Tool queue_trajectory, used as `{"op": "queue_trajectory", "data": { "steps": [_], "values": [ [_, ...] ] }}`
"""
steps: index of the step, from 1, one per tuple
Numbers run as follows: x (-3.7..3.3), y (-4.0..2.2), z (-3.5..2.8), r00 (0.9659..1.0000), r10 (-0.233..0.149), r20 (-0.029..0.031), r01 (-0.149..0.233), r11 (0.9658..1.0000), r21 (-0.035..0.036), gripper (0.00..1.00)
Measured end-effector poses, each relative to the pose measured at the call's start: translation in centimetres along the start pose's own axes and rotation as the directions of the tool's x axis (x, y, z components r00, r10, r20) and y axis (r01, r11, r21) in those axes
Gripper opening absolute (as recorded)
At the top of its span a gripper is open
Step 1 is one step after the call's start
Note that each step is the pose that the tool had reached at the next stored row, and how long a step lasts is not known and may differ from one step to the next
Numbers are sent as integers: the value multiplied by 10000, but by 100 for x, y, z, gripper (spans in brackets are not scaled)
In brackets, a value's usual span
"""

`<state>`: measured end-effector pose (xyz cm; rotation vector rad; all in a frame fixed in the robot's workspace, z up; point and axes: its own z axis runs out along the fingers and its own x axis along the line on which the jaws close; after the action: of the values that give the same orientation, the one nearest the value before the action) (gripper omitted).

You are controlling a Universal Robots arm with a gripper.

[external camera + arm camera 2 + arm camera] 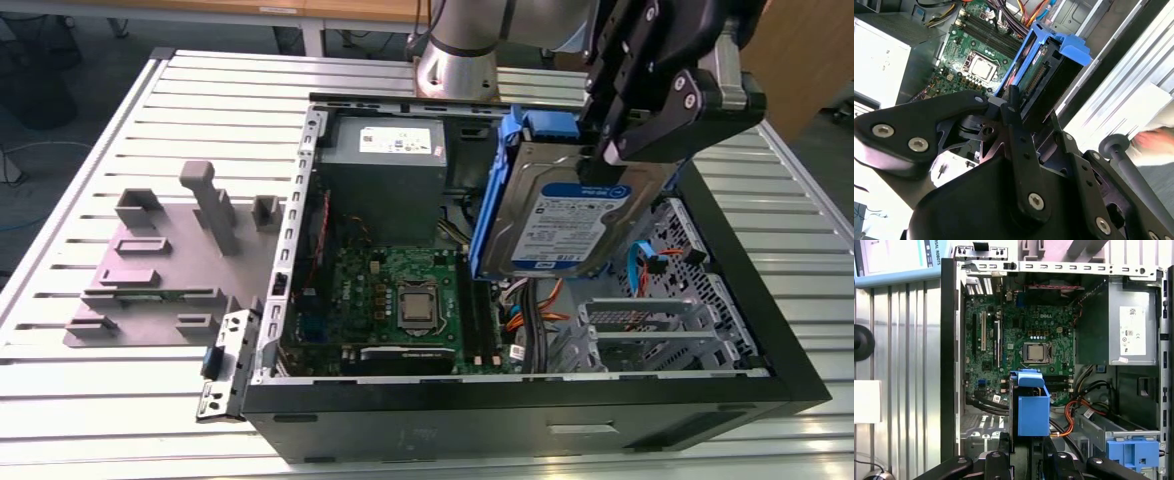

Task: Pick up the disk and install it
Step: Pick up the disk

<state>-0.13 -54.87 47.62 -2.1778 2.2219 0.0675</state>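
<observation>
While the gripper [617,158] is clamped shut on the upper end of the disk [561,220], the drive hangs on edge, slightly tilted, above the open computer case [467,430]. It sits over the space between the motherboard [400,290] and the drive cage [654,325], apparently touching neither. The hold covers one end only, so the free end could swing or slip in the fingers. A skewed descent would likely snag the orange cables [531,305] or knock the board rather than meet the cage squarely. The exterior view gives the labelled face, the tilt and the height above the case, along with the grey stand [174,250] well apart on the table. The first wrist view looks straight down the blue bracket and places it over the board's edge, near another blue bracket [1131,452] seated in a bay. The second wrist view adds the connector edge of the drive.
</observation>
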Motion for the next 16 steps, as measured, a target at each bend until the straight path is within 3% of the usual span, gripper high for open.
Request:
{"op": "queue_trajectory", "data": {
  "steps": [11,16],
  "values": [
    [73,-60,0,10000,1,-1,-1,10000,0,35],
    [141,-108,-1,10000,3,-3,-3,10000,-1,35]
  ]
}}
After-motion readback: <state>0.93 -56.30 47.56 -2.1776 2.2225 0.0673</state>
